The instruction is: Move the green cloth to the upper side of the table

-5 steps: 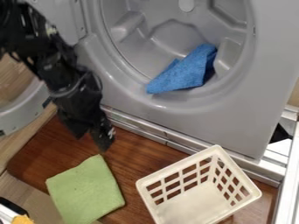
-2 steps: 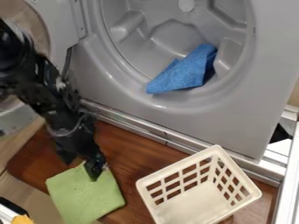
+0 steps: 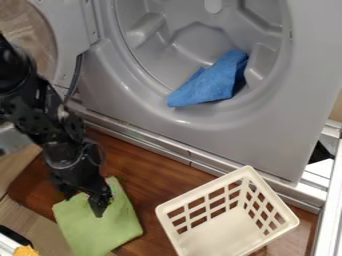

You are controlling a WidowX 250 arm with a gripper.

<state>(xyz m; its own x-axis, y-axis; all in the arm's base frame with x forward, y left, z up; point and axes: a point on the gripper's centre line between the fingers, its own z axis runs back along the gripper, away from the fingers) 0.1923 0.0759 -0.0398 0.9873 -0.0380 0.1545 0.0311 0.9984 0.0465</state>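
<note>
We've got a brown wooden table (image 3: 157, 182) with a green cloth (image 3: 110, 232) poking past its edge and a cream basket (image 3: 204, 189) near it

The washing machine (image 3: 260, 132) stands behind the table (image 3: 143, 175), along its back edge, with its door (image 3: 65, 32) swung out to the left. In the drum (image 3: 194, 45), low and to the right, lies a cloth (image 3: 212, 82), its left end on the front rim of the opening. On the table, towards the left corner, lies a second cloth (image 3: 103, 230), reaching over the front edge. To its right, with bare tabletop between, the basket (image 3: 202, 188) stands on the right part of the table, before the washing machine, its rear corner near the back edge.
</note>
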